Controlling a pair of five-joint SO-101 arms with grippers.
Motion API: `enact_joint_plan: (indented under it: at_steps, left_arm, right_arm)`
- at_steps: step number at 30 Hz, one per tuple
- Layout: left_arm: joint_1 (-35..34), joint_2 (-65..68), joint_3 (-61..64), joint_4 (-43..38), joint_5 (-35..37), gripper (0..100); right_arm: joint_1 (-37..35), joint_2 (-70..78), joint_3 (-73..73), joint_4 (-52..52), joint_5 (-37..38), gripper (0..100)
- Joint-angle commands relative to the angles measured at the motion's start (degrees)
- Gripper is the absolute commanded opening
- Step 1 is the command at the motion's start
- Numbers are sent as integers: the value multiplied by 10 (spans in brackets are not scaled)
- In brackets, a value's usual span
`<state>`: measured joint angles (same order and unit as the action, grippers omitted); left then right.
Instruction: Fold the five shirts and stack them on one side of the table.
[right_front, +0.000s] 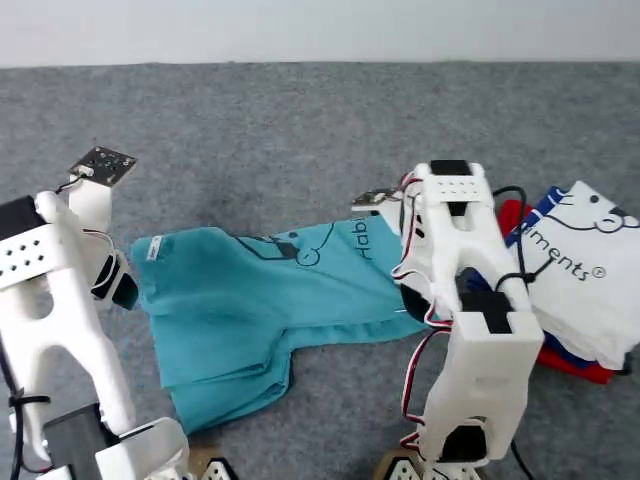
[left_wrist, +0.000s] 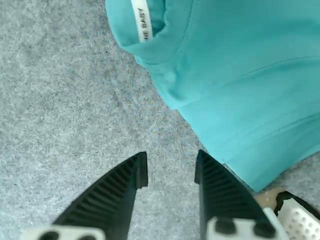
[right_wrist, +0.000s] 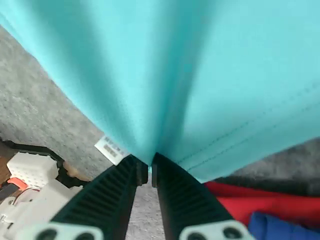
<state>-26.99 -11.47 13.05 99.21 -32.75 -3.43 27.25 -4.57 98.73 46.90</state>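
A teal shirt (right_front: 270, 300) lies spread across the middle of the grey table, its collar and label (left_wrist: 142, 20) toward the left arm. My left gripper (left_wrist: 170, 170) hovers open over bare felt just beside the collar edge, holding nothing. My right gripper (right_wrist: 147, 170) is shut on the teal shirt (right_wrist: 200, 75), pinching a fold of its hem so the cloth bunches into the black fingers (right_wrist: 172, 182). In the high view the right arm (right_front: 465, 290) stands over the shirt's right end. A stack of folded shirts (right_front: 575, 275), white on top with red and blue below, lies at the right.
Grey felt (right_front: 300, 130) covers the table, with open room at the back. The white left arm (right_front: 55, 290) stands at the left edge. Arm bases and cables sit along the front edge. Red cloth (right_wrist: 260, 205) of the stack lies right by the right gripper.
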Motion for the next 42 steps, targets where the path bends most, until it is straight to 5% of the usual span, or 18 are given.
enact_joint_plan:
  at_steps: [1,5,14,20,25,28,33,42]
  left_arm:
    - [3,-24,-3,8,-4,166]
    - [0,-31,-4,8,-4,166]
    - [-49,-149,-3,8,-3,166]
    - [-148,-171,-3,8,-2,166]
    - [-256,-170,-3,7,-2,166]
    - [-313,-170,-3,11,-4,170]
    - [-363,-169,21,11,-49,171]
    - [-382,-170,70,-16,-58,171]
  right_arm:
    - [25,-28,-4,6,16,9]
    - [26,-1,-6,15,14,12]
    - [-47,-136,-24,41,-47,211]
    - [-156,-221,-23,41,-51,126]
    - [-297,-205,-25,29,-129,15]
    - [-381,-172,-26,7,-164,35]
    - [-482,-118,-26,-44,-246,219]
    - [-575,-31,-81,-114,-254,198]
